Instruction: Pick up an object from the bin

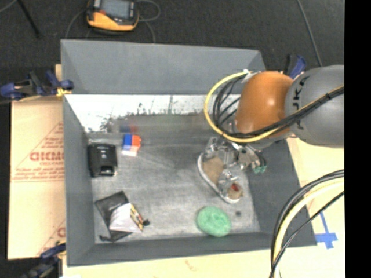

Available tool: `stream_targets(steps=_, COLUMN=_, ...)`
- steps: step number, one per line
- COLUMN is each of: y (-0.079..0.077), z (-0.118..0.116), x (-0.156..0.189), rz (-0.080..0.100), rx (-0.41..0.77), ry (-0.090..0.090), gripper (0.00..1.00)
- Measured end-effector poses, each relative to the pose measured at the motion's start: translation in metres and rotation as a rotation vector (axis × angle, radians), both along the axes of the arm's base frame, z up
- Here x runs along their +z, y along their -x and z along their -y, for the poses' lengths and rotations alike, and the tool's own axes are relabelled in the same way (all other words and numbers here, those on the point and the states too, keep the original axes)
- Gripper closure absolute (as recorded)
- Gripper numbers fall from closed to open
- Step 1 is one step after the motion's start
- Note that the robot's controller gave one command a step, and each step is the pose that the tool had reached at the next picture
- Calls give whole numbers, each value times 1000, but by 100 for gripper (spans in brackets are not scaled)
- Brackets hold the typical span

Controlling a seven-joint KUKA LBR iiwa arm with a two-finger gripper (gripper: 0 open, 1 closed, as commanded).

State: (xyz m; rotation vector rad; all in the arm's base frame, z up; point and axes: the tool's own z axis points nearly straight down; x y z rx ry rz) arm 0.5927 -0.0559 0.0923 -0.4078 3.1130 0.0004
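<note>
Small white-rimmed shoe lies right side of bin (162, 74) floor, directly under gripper (227, 171). Can't tell if gripper is spread or closed, heads up. Your risk imo: shoe squirts sideways on squeeze, or gets shoved into green round lump (213, 221) nearby, by front wall.

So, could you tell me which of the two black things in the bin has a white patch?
The crumpled black packet in the front-left corner; the boxy black block behind it is all dark.
</note>
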Motion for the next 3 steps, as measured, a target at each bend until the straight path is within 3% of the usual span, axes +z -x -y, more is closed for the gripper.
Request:
stream_targets(steps=1, y=0, z=0, x=0, rz=0, rx=-1, ry=0, gripper=0)
stream_targets(steps=2, y=-9, z=1, x=-6, rz=-1, rx=77, ry=1, gripper=0)
stream_targets(steps=3, y=-31, z=33, x=-12, rz=6, rx=95, ry=-16, gripper=100)
